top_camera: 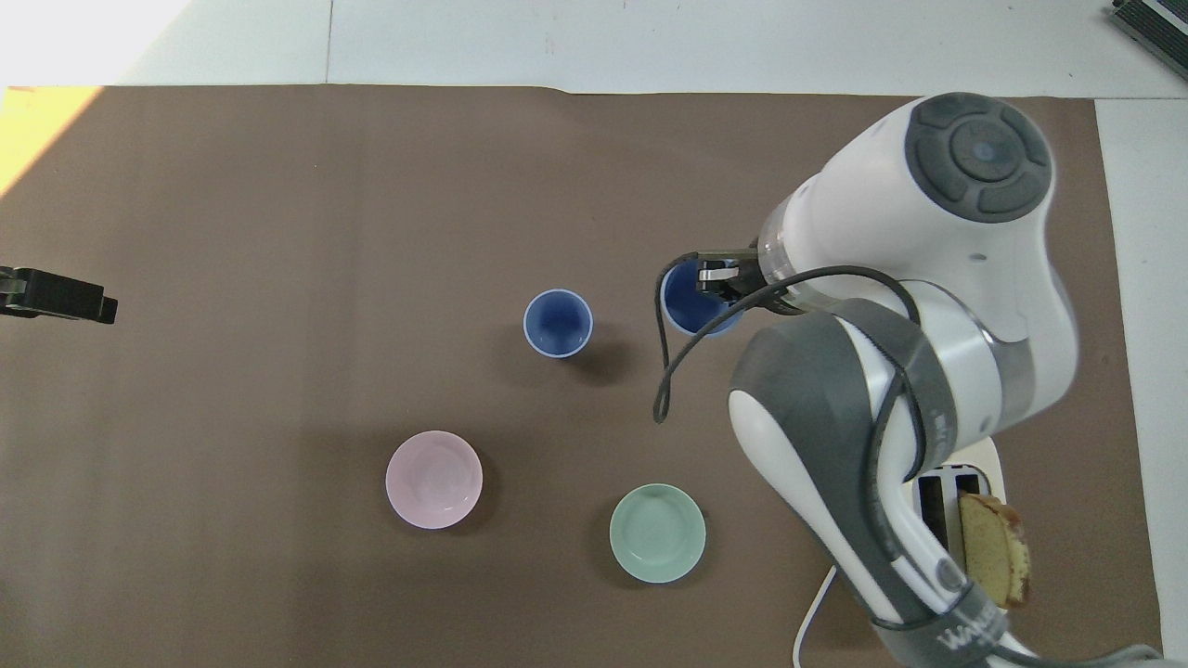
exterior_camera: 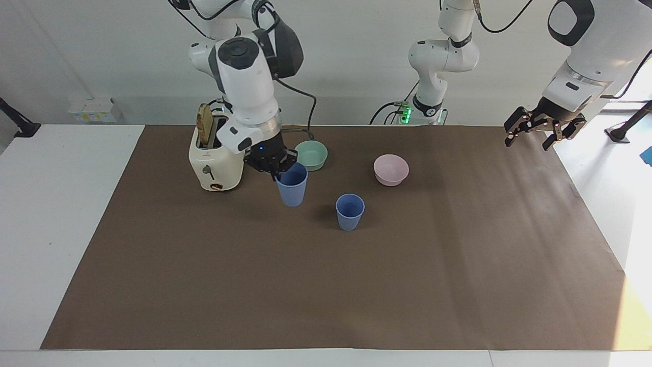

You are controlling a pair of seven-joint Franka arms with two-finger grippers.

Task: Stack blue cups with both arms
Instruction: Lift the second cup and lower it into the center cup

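Note:
One blue cup (exterior_camera: 350, 211) stands upright on the brown mat (exterior_camera: 326, 285), near its middle; it also shows in the overhead view (top_camera: 558, 323). My right gripper (exterior_camera: 275, 168) is shut on the rim of the second blue cup (exterior_camera: 293, 189) and holds it upright above the mat, between the toaster and the standing cup. In the overhead view the held cup (top_camera: 691, 301) sits just beside the standing one, partly under the right gripper (top_camera: 719, 278). My left gripper (exterior_camera: 542, 130) is open and empty, and waits in the air over the mat's edge at the left arm's end (top_camera: 56, 301).
A cream toaster (exterior_camera: 216, 163) with a slice of toast stands near the right arm's base (top_camera: 965, 492). A teal-green bowl (exterior_camera: 311, 154) and a pink bowl (exterior_camera: 390, 169) sit nearer to the robots than the standing cup. A smaller white arm (exterior_camera: 438, 66) stands at the table's edge by the robots.

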